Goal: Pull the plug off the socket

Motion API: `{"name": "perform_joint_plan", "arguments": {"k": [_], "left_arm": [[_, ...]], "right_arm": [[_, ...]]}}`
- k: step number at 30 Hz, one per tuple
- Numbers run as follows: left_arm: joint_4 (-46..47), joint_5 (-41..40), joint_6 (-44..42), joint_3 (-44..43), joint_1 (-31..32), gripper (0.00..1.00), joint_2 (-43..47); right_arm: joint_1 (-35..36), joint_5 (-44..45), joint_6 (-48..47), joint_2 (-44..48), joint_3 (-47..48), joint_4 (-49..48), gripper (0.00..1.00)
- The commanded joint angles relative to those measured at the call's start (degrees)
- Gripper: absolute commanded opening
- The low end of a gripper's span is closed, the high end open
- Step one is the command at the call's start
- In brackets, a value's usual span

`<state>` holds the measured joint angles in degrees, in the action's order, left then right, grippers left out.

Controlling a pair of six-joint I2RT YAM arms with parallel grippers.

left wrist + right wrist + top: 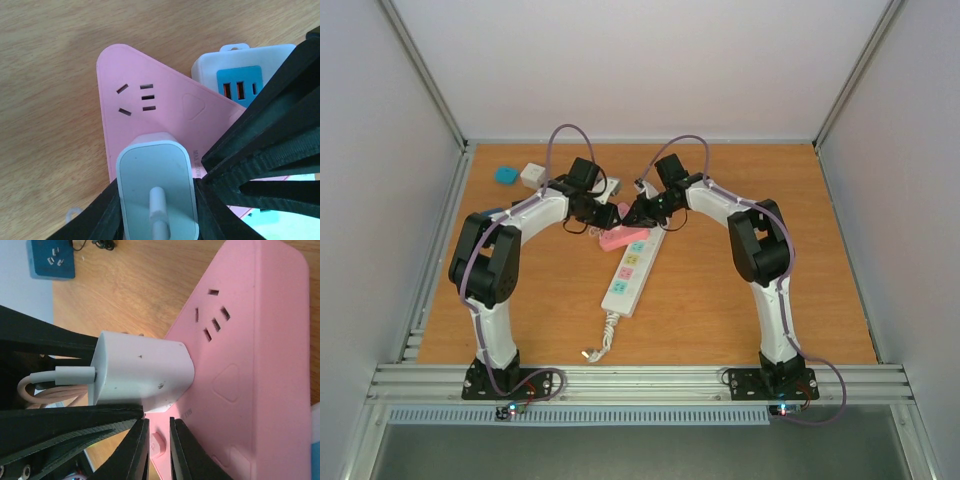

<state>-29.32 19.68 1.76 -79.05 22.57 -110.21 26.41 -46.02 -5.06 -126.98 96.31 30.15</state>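
Plug (157, 195): white cube adapter with a white cable (55, 375) leaving its back.

Location: seated in one end of the pink socket (250, 365). I take this to be the socket of the task, since it is the one that carries the plug. The pink socket lies on the table (770, 300) between the two arms, at the far end of the white power strip (630, 272). I cannot tell whether it rests against the strip or across it.

Step in hand: the left grip is set and the pull is not yet made. From the right wrist I see the plug's base flush with the pink face, with no gap showing.

Left gripper (603, 217): clamped on the plug, one finger on each flank. The jaws are only as wide as the adapter's body.

Right gripper (160, 440): drawn in nearly all the way and closing on nothing, its tips over the face of the pink socket just beside the plug. A small pink tab shows between the fingers. I judge this to be no bracing hold yet.

Next move, as I judge it: I would draw the left arm straight back along the line of the pins, square to the pink face, while the right pins the socket.

Hazards:
- The right has no bite on the socket, so the socket may lift or swivel with the plug.
- A skewed pull could bind the pins.
- The left fingers could slide off the smooth sides.
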Motion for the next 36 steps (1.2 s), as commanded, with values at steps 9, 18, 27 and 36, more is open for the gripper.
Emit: {"name": "perform_joint_plan", "arguments": {"k": [9,18,27,36], "left_arm": [[2.68,3.39,1.04,-4.02,-1.68,0.15,-1.17],[5.92,2.36,-0.38,-1.9,-1.35,0.14,2.29],[8.16,0.62,-1.06,0.18,-0.95,0.09,5.51],[10.15,7.06,3.79,-0.1,-2.85,0.08,4.9]], "right_arm": [[0.61,8.65,0.39,-3.83,0.32,3.56,0.12],[0.5,13.95,-0.5,-6.85,1.18,6.7,0.1],[-0.29,16.61,-1.37,-8.09,0.43,7.79,0.09],[-0.31,19.1,-3.68,-7.08,-1.12,7.11,0.08]]}}
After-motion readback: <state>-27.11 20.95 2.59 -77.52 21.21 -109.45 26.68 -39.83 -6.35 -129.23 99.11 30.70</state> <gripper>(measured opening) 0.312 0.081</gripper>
